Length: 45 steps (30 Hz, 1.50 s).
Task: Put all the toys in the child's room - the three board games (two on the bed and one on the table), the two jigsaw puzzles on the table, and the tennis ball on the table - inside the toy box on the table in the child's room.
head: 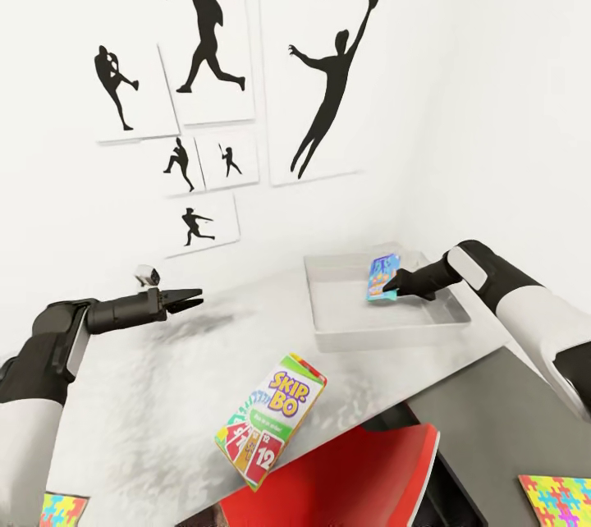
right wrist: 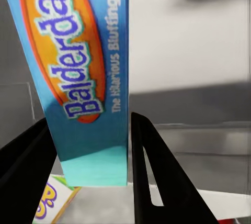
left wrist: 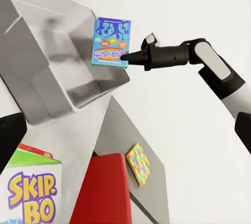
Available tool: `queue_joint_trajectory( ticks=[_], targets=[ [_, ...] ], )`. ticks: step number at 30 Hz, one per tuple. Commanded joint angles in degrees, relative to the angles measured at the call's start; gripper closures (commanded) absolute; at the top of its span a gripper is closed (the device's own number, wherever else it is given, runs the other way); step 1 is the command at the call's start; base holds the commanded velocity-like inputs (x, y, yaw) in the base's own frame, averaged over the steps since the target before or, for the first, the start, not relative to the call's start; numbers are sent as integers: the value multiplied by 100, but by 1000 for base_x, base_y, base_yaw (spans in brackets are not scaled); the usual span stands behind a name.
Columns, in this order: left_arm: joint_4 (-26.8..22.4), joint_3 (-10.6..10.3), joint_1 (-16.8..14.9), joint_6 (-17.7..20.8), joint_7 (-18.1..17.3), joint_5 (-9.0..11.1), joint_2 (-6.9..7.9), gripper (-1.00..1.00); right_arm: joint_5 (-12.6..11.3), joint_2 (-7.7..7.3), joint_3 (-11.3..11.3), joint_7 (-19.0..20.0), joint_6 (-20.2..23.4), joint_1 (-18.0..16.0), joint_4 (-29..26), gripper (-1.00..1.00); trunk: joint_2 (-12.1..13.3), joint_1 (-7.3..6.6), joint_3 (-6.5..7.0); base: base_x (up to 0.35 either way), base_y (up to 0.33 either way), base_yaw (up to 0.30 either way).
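My right gripper (head: 387, 290) is shut on the lower edge of a small blue board game (head: 379, 274), holding it upright over the light grey toy box (head: 386, 338) at the table's back right. The left wrist view shows that game (left wrist: 111, 41) at the right gripper (left wrist: 128, 59), above the toy box (left wrist: 47, 51). Close up, the game (right wrist: 78, 67) sits between the dark fingers (right wrist: 157, 171). A Skip-Bo board game (head: 271, 420) lies at the table's (head: 164, 396) front edge. My left gripper (head: 190, 300) hovers open and empty over the table's left part. Jigsaw puzzles lie at bottom left (head: 61, 510) and on the dark grey top (head: 558, 498).
A red chair (head: 345, 469) stands tucked under the table's front edge, below the Skip-Bo box. Baseball silhouette pictures (head: 209, 43) hang on the white wall behind the table. The lower dark grey top (head: 492, 412) joins the table at the right.
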Motion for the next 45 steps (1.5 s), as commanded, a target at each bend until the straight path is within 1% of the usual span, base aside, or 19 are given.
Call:
queue_joint_trajectory(
  ticks=[1,4,6,7,10,16,18,19,21,28,32,41,43,45],
  targets=[
    [-3,-2,-15,60,-17,-1,-8,-100,37,-12,29,61,6,-7,-3,100,-12,3,-21,0,0,0],
    [-3,-10,-41,52,-10,-6,-27,-100,43,-50,85,138,6,-11,-8,100,-12,3,-48,0,0,0],
    [-1,-13,-44,50,-10,-5,-27,-100,45,-90,95,246,6,-12,-9,100,-12,3,-65,0,0,0],
    [-1,-13,-45,50,-10,-4,-26,-100,48,-144,101,373,6,-11,-10,100,-12,3,-74,0,0,0],
    [2,-15,-45,49,-9,-2,-23,-100,56,-195,105,526,6,-10,-16,100,-12,3,-101,0,0,0],
    [4,-15,-48,49,-10,-2,-29,-100,51,-242,113,605,6,-13,-17,100,-12,3,-154,0,0,0],
    [4,-15,-49,49,-9,-2,-26,-100,51,-327,115,611,6,-15,-18,100,-12,3,-172,0,0,0],
    [4,-15,-52,49,-11,-2,-22,-100,51,-429,115,615,6,-15,-23,100,-12,3,-181,0,0,0],
    [4,-14,-51,49,-10,-2,-17,-100,51,-479,116,617,6,-16,-25,100,-12,3,-199,0,0,0],
    [16,-15,-46,36,-4,-2,-28,-100,34,-548,141,618,6,-16,36,100,-12,3,-261,0,0,0],
    [29,-21,-46,32,53,-2,-31,-100,41,-527,194,618,6,-16,369,100,-12,3,-297,0,0,0],
    [31,-24,-47,31,120,-2,-31,-100,49,-556,228,618,6,-16,475,100,-12,3,-320,0,0,0],
    [31,-24,-47,31,121,-2,-31,-100,50,-575,229,620,6,-16,472,100,-12,3,-320,0,0,0],
    [31,-24,-46,31,122,-2,-31,-100,50,-649,226,620,6,-17,446,100,-12,3,-321,0,0,0]
  ],
)
